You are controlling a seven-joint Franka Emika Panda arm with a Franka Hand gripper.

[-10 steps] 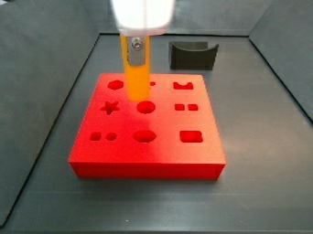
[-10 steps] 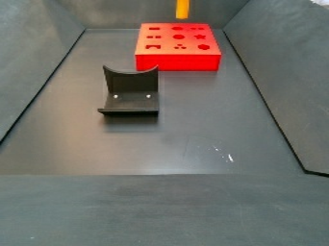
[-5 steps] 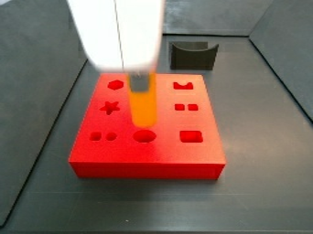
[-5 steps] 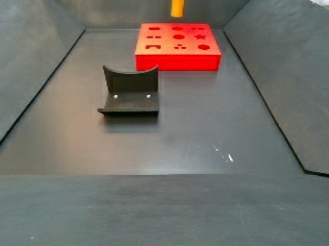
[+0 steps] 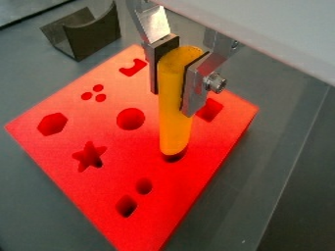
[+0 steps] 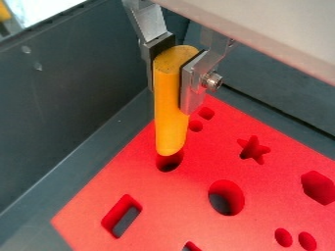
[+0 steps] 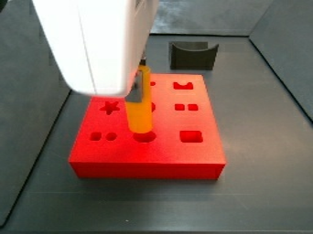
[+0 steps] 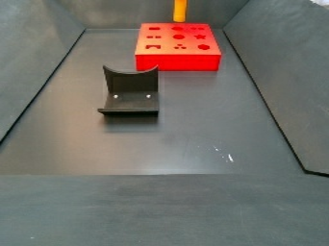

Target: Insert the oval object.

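My gripper (image 5: 177, 80) is shut on the oval object (image 5: 174, 110), a long orange-yellow peg held upright by its upper part. It also shows in a wrist view (image 6: 169, 108) with the gripper (image 6: 178, 71) around it. The peg's lower end meets an oval hole (image 6: 167, 164) near one edge of the red block (image 6: 256, 211). In a side view the peg (image 7: 141, 111) stands at the front middle hole of the red block (image 7: 146, 157). I cannot tell how deep the tip sits. The peg's lower part also shows in a side view behind the block (image 8: 180, 60).
A dark grey curved holder (image 7: 192, 55) stands on the floor behind the block, and shows in a side view (image 8: 129, 91) and a wrist view (image 5: 81, 29). The white arm body (image 7: 91, 46) hides the block's back left. Grey walls enclose the floor.
My gripper has carried the peg from the block's back row toward the front middle hole and lowered it until its tip meets the hole.
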